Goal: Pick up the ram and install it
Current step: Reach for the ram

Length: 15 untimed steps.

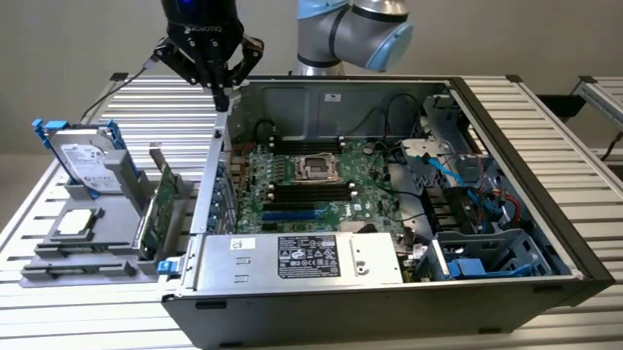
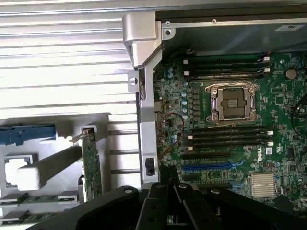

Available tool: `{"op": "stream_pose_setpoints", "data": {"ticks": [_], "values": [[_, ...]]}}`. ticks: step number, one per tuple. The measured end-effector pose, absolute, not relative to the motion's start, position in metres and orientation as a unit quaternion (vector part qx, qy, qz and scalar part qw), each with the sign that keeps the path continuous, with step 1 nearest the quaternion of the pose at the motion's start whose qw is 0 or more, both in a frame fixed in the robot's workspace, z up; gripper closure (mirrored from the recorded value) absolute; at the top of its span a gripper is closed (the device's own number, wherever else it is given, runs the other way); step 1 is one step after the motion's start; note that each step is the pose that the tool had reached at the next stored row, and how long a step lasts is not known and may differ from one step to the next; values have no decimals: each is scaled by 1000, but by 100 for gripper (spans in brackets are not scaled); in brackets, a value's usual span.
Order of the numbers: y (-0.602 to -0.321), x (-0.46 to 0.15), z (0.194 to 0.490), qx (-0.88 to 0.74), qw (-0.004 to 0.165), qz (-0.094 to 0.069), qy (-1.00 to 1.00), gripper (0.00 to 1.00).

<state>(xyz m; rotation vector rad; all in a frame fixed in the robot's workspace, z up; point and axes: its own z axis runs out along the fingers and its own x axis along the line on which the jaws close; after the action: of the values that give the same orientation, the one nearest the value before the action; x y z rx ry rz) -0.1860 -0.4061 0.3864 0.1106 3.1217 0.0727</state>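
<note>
A slatted tabletop (image 1: 545,109) carries an open case (image 1: 389,317) beside a rack (image 1: 78,275) with drive (image 1: 87,164) and card (image 1: 163,208). Jaws hang shut, empty, over the case wall. The ram (image 2: 29,197) lies half hidden in the rack.

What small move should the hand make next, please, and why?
Probably shift toward the tray: the hand hangs shut and empty over the case wall, while the ram lies in that tray.
</note>
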Motion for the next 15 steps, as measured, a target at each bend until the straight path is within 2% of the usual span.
{"op": "stream_pose_setpoints", "data": {"ticks": [15], "values": [[-415, -241, 369, 36, -3, 20, 999, 89]]}}
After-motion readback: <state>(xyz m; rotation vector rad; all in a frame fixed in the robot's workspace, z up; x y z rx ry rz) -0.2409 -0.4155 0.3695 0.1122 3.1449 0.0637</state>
